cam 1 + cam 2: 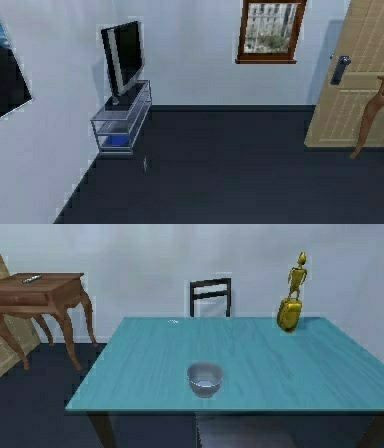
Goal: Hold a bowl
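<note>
Because the bowl [205,379] is round, it has no long axis to line up with, so the coming move turns on reach alone. It stands upright on the teal table [290,364], close to the near edge and about midway along it, which I judge puts it a short way out on the side the arm reaches. Which way it lies from the gripper cannot be told, nor can the gripper's state. The bowl looks pale grey-blue and smooth, mouth up and seemingly empty, with bare tabletop all round it. Farther off, a gold figurine [292,304] stands at the far right corner, well apart from the bowl. Beyond the far edge is a dark chair [210,299], and off the table's left side stands a wooden side table [45,294].
</note>
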